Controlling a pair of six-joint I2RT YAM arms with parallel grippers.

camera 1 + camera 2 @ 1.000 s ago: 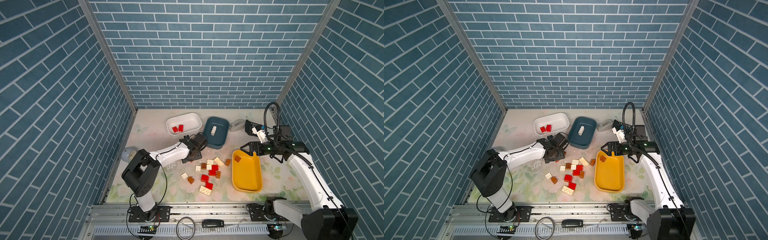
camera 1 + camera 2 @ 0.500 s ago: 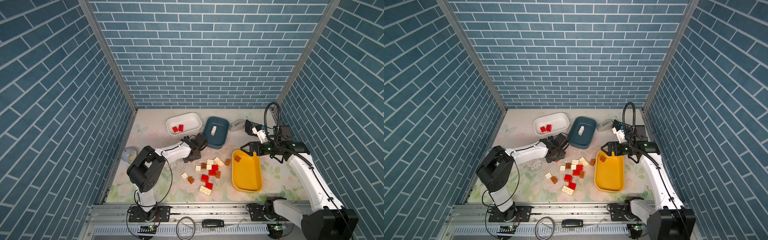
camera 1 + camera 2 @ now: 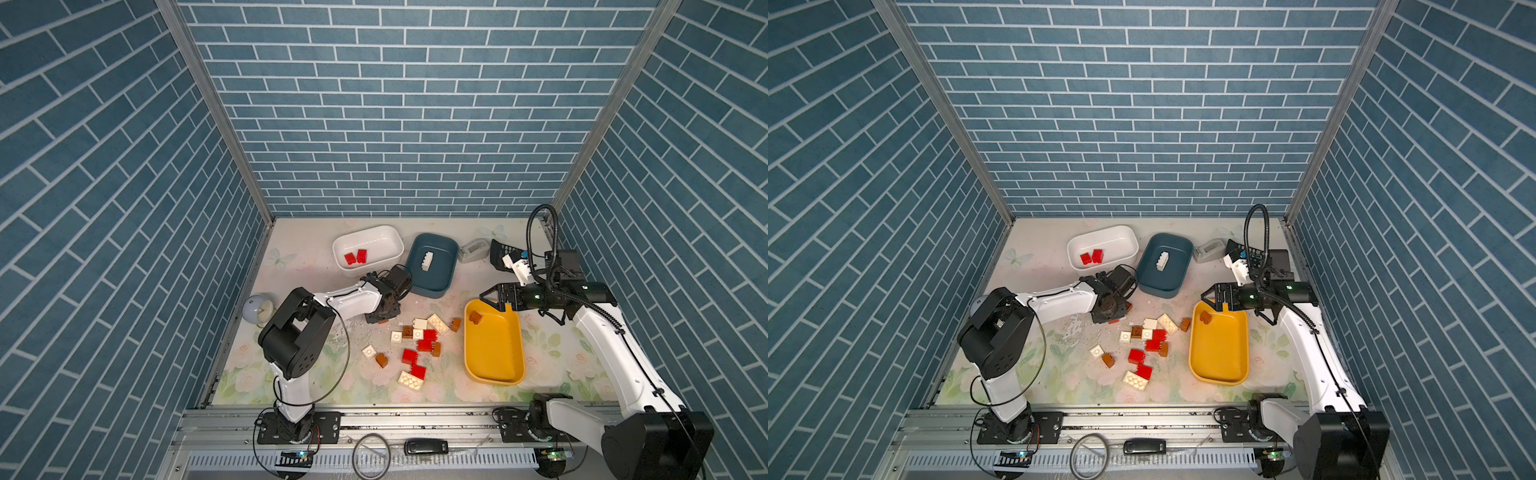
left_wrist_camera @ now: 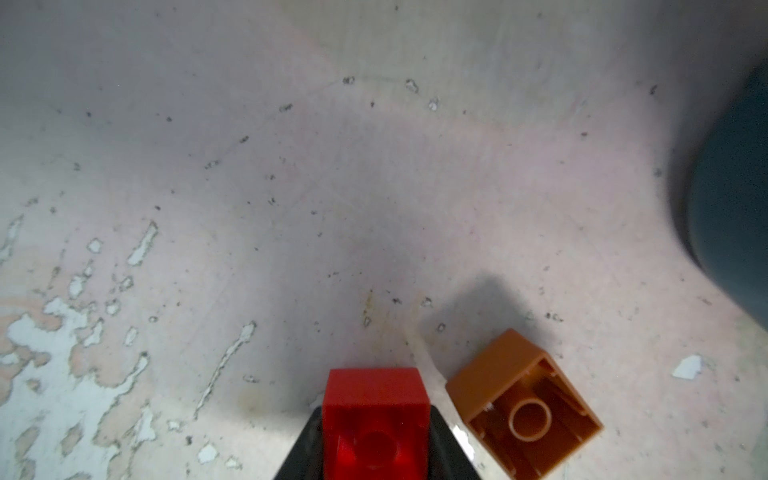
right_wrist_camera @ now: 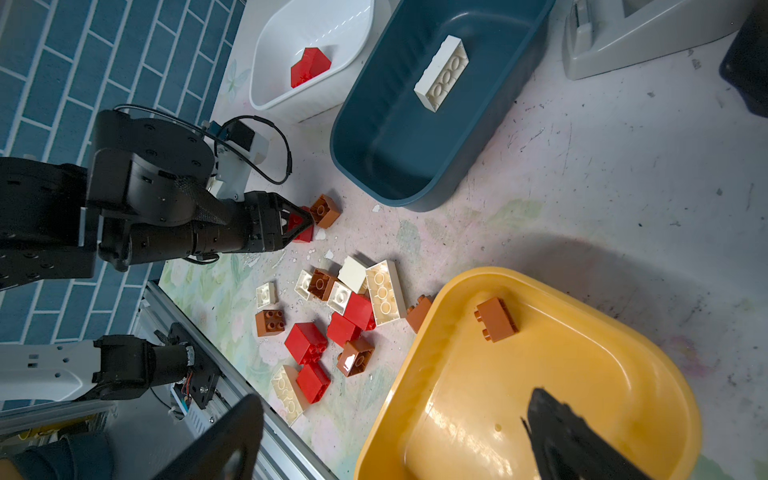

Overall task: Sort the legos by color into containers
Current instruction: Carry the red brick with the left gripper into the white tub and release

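Peeling floral tabletop (image 3: 303, 266) amid blue-brick walls (image 3: 395, 124)

No legible text, labels, brands or numbers anywhere. Keys on the black calculator (image 3: 498, 251), right of centre in a top view, too small and blurred to read.

The red brick (image 4: 375, 424) is cut off at the frame edge; the teal tub (image 4: 731, 187) is blurred.

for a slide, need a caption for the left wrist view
Left gripper grips a red brick on the worn tabletop, an upturned brown brick beside it, teal tub at the edge.
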